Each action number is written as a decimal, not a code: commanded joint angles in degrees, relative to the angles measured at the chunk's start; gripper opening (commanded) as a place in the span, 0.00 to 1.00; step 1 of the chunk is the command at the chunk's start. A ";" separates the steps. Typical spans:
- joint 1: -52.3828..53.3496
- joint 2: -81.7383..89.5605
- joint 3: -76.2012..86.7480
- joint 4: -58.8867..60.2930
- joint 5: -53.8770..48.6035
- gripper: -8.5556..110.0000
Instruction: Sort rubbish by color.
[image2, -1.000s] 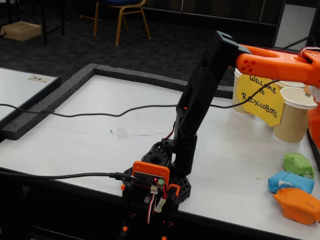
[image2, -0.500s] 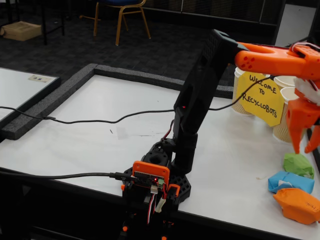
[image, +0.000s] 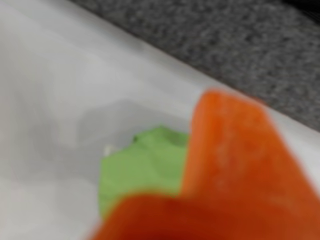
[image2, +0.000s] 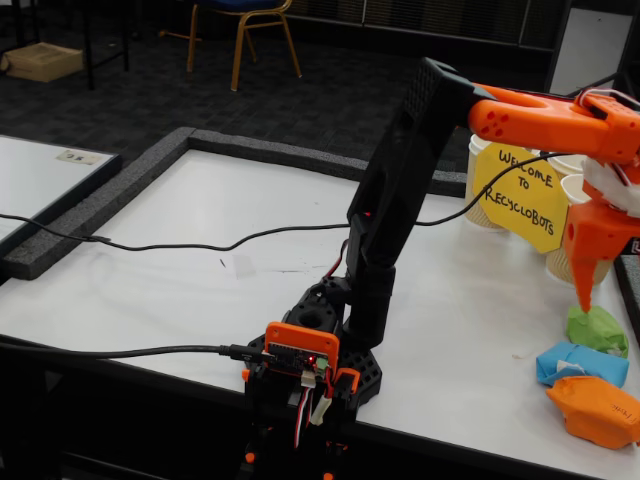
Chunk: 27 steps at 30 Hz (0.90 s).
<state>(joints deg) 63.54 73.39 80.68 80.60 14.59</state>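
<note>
The rubbish lies at the table's right end in the fixed view: a green wad (image2: 597, 328), a blue wad (image2: 580, 362) in front of it, and an orange wad (image2: 597, 410) nearest the front edge. My orange gripper (image2: 592, 300) hangs point-down just above the green wad, apart from it, and looks open with nothing in it. Only one finger (image2: 583, 295) shows clearly there. In the blurred wrist view, the green wad (image: 142, 167) lies on the white table right beside an orange finger (image: 235, 155).
Ribbed tan paper cups (image2: 560, 262) stand behind the gripper, next to a yellow sign (image2: 522, 195). A grey foam border (image2: 120, 190) rims the table. The arm's base (image2: 315, 350) sits at the front edge, and a black cable (image2: 200, 240) crosses the table.
The gripper has come into view from the right, dropped lower and shifted slightly left, now just above the green wad. The wads have not moved.
</note>
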 joint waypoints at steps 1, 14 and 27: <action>1.93 11.16 -1.58 2.20 0.88 0.29; 3.78 9.76 5.89 -0.09 0.79 0.28; 2.99 6.33 3.96 -7.73 0.79 0.07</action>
<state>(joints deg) 65.57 73.39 88.77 74.53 14.59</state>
